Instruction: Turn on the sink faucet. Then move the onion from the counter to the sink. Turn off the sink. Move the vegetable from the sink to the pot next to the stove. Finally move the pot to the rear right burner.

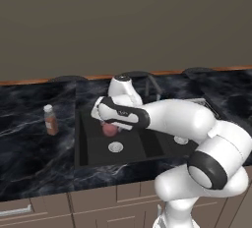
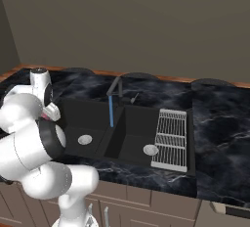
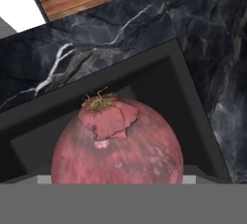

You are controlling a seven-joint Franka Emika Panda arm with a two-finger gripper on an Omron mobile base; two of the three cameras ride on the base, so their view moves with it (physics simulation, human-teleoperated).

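Note:
My gripper hangs over the left basin of the black sink, shut on the onion, a reddish-pink ball just above the basin's silver drain. The hand view has the onion close up, stem end toward the camera, with the basin's corner and the marble counter behind it; the grey gripper fingers show along the bottom. In the right base view my arm covers the hand, with a sliver of onion peeking out. The slim black faucet pours a blue stream into the sink.
A brown bottle with a white cap stands on the counter left of the sink. A silver wire rack lies over the right basin's right side, beside its drain. Cabinet fronts run below the counter.

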